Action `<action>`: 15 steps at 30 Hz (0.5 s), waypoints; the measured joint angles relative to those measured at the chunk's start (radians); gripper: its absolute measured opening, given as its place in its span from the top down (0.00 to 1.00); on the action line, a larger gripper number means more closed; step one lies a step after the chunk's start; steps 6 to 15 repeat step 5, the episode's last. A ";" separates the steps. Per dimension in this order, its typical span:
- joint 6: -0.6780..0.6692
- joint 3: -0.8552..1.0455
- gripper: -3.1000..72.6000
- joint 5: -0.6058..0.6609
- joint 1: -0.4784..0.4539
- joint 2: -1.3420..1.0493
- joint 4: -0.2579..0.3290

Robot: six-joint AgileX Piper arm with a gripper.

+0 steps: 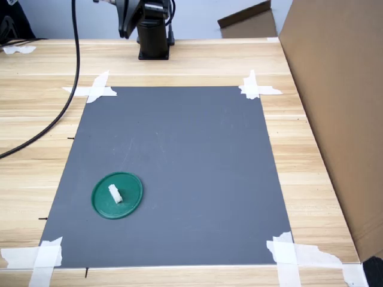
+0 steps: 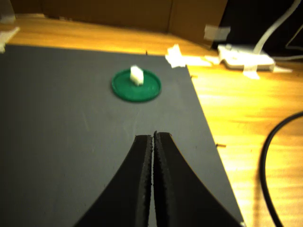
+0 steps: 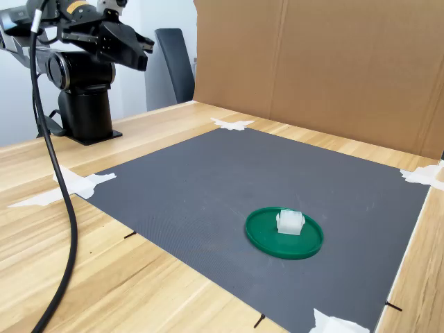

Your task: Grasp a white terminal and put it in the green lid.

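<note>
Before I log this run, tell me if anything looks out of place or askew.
Nothing stands out. The white terminal sits inside the green lid on the grey mat; the tool is shut, empty and well back from it.

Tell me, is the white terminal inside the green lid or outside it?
Inside. In both exterior views the white terminal rests on the green lid, within its rim.

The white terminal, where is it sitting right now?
The white terminal rests inside the green lid, on the gray mat near its front-left corner in the first exterior view, far from the end effector.
</note>
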 joint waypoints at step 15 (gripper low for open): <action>0.000 0.046 0.99 0.011 0.000 -0.002 -0.007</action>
